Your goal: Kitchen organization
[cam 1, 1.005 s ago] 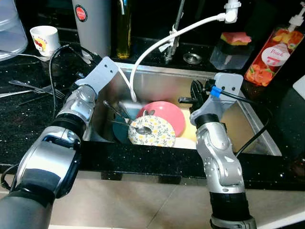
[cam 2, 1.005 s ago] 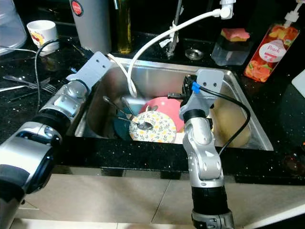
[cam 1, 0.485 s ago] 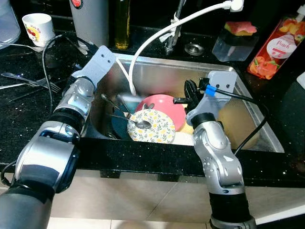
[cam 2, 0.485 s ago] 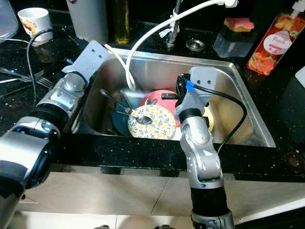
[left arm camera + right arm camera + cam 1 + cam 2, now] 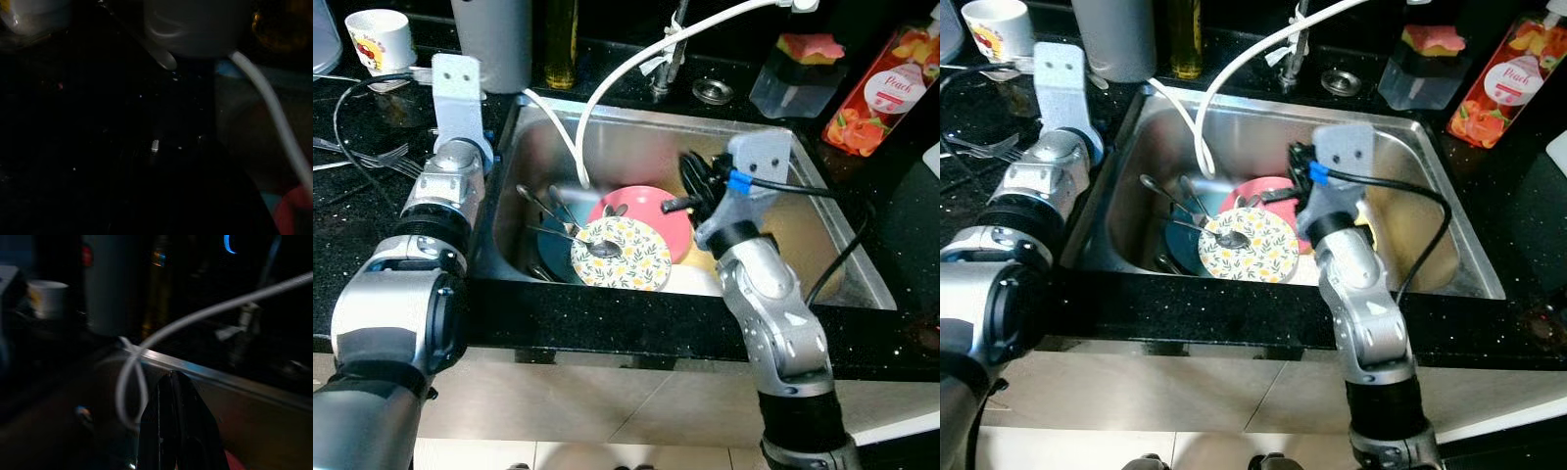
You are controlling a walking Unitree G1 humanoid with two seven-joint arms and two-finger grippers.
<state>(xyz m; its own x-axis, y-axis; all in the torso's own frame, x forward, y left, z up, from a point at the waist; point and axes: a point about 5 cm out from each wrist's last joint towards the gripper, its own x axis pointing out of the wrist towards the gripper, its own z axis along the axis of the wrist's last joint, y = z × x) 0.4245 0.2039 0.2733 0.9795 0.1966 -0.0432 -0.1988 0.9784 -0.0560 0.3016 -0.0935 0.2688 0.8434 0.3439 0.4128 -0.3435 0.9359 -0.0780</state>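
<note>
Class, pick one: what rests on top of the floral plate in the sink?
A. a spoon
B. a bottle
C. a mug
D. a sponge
A: a spoon lies with its bowl on the floral plate inside the sink.

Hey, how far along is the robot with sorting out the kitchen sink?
Nothing looks done yet. The floral plate, with a metal spoon lying on it, and the pink bowl still sit in the steel sink. The right gripper hangs over the sink, jaws together, holding nothing. Forks also remain on the black counter.
</note>
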